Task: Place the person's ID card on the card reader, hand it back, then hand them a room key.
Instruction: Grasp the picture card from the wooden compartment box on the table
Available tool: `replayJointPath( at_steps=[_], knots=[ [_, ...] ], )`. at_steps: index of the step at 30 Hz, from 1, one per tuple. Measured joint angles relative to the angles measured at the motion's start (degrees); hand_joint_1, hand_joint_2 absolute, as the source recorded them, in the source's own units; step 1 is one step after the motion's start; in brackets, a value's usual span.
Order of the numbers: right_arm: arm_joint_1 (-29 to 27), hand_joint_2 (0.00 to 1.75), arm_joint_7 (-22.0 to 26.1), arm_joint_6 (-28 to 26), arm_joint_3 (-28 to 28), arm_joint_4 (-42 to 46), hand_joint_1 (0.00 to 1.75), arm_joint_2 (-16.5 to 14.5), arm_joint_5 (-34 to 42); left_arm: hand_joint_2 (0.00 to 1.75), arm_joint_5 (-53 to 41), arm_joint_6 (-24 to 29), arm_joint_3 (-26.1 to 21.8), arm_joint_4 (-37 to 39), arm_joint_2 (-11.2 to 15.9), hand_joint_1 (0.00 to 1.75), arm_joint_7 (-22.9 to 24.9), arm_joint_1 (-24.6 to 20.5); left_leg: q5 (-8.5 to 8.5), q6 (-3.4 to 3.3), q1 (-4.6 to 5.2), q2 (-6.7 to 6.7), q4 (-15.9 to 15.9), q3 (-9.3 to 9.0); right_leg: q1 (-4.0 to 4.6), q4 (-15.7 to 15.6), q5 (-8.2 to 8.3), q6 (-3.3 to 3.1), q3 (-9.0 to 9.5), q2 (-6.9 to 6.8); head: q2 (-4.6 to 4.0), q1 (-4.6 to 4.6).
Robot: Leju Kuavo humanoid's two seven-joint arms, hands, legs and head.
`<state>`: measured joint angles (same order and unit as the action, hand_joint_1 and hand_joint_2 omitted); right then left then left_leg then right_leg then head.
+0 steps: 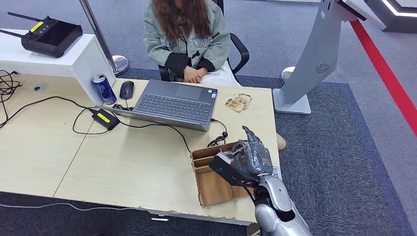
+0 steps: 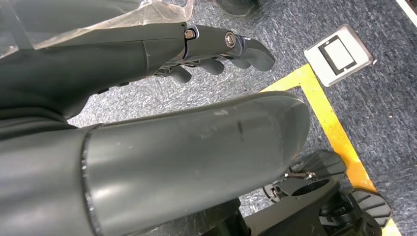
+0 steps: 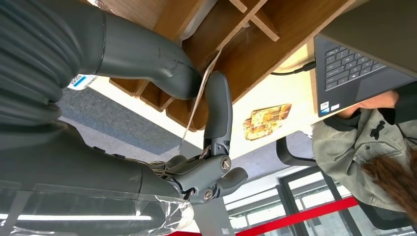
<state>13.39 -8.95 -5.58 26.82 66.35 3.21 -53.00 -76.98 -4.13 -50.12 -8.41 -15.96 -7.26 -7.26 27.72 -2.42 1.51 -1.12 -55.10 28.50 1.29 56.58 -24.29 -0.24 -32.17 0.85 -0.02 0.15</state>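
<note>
Grey carpet (image 1: 344,147), pale wooden desk (image 1: 123,162), probably red barrier belt (image 1: 388,73)

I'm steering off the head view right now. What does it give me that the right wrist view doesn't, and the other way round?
Head view adds: the black power adapter with its yellow label, left of the laptop, plus the blue can, the mouse and the remote controller.

Right wrist view adds: a thin card, seen edge-on, pinched between thumb and finger.

Both share: the right hand over the wooden organizer, the laptop, the loose cards near the desk's far edge, and the seated person.
</note>
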Motion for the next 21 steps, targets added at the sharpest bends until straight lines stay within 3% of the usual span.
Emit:
replayJointPath(
  at_steps=[14, 21],
  knots=[
    [0.02, 1.75, 0.73, -0.81, -0.12, 0.17, 1.55, -0.19, 1.39, 0.0, 0.55, 0.23, 0.0, 0.0, 0.0, 0.0, -0.01, 0.02, -0.01, 0.0, 0.0, 0.0, 0.0, -0.01, 0.0, 0.0, 0.01, 0.0, 0.01, 0.0, 0.0, 0.01],
    [0.0, 1.75, -2.06, 1.81, -0.83, 10.43, 1.55, 0.0, 6.94, 0.0, 2.03, 1.02, -0.05, 0.0, 0.0, 0.0, 0.0, 0.1, -0.01, 0.0, 0.0, 0.01, -0.01, -0.02, 0.0, 0.0, 0.01, 0.0, 0.0, 0.0, 0.0, 0.01]
  ],
)
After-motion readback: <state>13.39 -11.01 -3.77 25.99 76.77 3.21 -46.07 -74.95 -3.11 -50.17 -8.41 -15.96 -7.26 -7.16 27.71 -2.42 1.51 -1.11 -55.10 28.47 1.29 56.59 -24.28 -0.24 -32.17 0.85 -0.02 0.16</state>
